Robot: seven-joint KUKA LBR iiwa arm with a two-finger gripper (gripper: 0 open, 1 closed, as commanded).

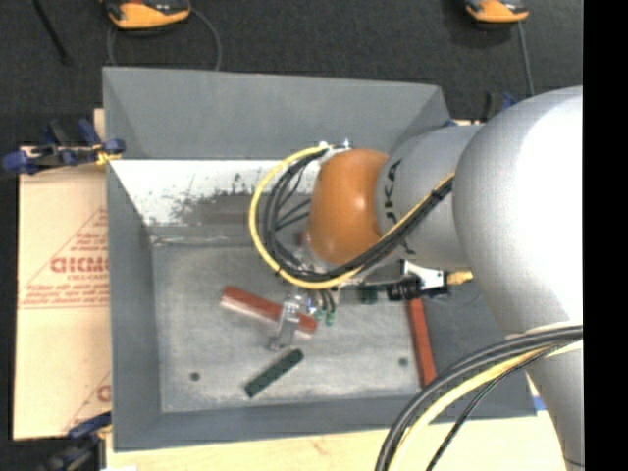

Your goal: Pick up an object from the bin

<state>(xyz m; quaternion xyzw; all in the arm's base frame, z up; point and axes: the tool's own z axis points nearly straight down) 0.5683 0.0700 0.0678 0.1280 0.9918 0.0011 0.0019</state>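
My gripper (287, 328) reaches down in the middle of the bin, its metal fingertips right at a red stick-like thing (250, 304) that lies slanted on the floor. The fingers stand over the right end of that red thing. A dark green flat bar (274, 373) lies just below the gripper, slanted, apart from it. A long red-brown rod (422, 341) lies along the bin's right side, partly under the arm.
The arm with its orange cover and looped cables hangs over the bin's middle and right. The far left strip of the bin floor is bare grey metal.
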